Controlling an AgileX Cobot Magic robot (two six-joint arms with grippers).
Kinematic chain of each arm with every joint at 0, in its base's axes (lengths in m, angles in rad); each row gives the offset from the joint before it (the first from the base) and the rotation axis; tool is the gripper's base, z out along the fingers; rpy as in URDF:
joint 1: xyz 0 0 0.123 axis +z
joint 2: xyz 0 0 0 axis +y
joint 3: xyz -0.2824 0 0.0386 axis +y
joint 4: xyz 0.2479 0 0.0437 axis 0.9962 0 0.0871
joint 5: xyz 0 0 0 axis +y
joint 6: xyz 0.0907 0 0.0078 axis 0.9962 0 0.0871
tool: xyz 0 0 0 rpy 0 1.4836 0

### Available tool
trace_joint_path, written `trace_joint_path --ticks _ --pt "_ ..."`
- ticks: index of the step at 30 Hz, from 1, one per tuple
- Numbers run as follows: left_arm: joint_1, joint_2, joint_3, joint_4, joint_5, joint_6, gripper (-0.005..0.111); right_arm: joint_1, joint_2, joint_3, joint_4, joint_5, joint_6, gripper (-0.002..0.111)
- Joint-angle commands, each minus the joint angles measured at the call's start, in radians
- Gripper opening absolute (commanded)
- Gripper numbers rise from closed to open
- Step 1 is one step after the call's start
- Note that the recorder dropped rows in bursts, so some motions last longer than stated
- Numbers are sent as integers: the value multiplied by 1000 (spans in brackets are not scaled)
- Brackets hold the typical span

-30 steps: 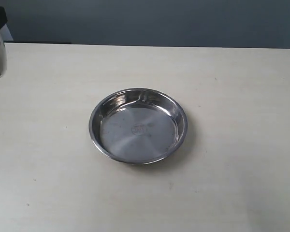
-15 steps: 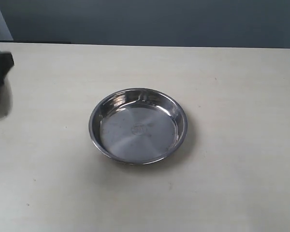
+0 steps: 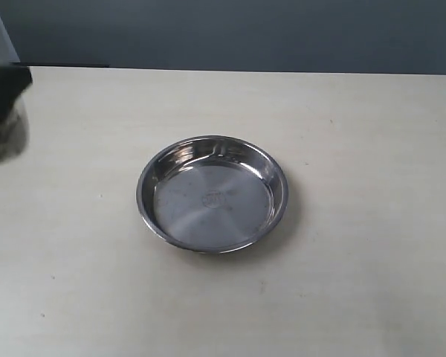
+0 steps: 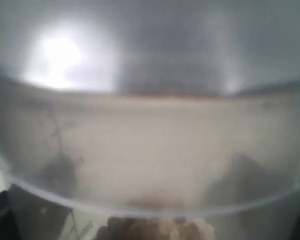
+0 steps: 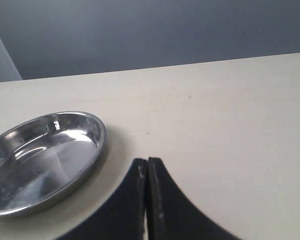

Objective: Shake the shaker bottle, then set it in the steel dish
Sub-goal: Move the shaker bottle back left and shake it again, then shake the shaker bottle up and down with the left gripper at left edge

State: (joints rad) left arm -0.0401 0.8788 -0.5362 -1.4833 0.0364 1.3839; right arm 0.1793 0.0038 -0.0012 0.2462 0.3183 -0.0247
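The steel dish (image 3: 212,193) lies flat in the middle of the table; in the right wrist view the steel dish (image 5: 42,160) is empty and shiny. At the far left edge of the exterior view my left gripper (image 3: 6,91) holds the shaker bottle (image 3: 4,137), which hangs blurred below the black fingers, well left of the dish. The frosted shaker bottle (image 4: 150,150) fills the left wrist view, with brown grains (image 4: 155,231) inside. My right gripper (image 5: 147,164) is shut and empty, well above the table.
The pale table (image 3: 357,282) runs back to a far edge against a dark blue-grey wall (image 3: 245,30). Small dark specks mark the tabletop. The right arm does not show in the exterior view.
The left gripper and bottle dropped from the top left corner to lower on the left edge, then rose slightly and shifted right. The dish and right gripper stayed still.
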Motion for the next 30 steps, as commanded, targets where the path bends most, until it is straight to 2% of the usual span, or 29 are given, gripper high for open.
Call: trace_joint_path --ticks 1,4,6,8,10,14,15,17,20,22,25,27,30 --pt "-3 -50 -50 122 16 -35 0 1 -4 1 -1 -10 -1 -1" --pt "-3 41 83 8 -77 -111 0 1 -4 1 -1 -10 -1 -1" --pt "-3 49 62 25 -47 -109 0 1 -4 1 -1 -10 -1 -1" --pt "-3 0 -18 88 14 -102 0 1 -4 1 -1 -10 -1 -1" --pt "-3 -32 -47 159 30 -92 0 1 -4 1 -1 -10 -1 -1" --pt "-3 29 84 103 -44 -177 0 1 -4 1 -1 -10 -1 -1" --pt "-3 38 85 82 -52 -193 0 1 -4 1 -1 -10 -1 -1" --pt "-3 8 17 105 -11 -193 0 1 -4 1 -1 -10 -1 -1" --pt "-3 -64 -88 258 37 -171 0 1 -4 1 -1 -10 -1 -1" --pt "-3 -57 -33 259 -6 -181 0 1 -4 1 -1 -10 -1 -1" --pt "-3 53 124 116 -108 -266 0 1 -4 1 -1 -10 -1 -1" --pt "-3 73 122 112 -68 -274 0 1 -4 1 -1 -10 -1 -1" --pt "-3 5 5 209 51 -253 0 1 -4 1 -1 -10 -1 -1"
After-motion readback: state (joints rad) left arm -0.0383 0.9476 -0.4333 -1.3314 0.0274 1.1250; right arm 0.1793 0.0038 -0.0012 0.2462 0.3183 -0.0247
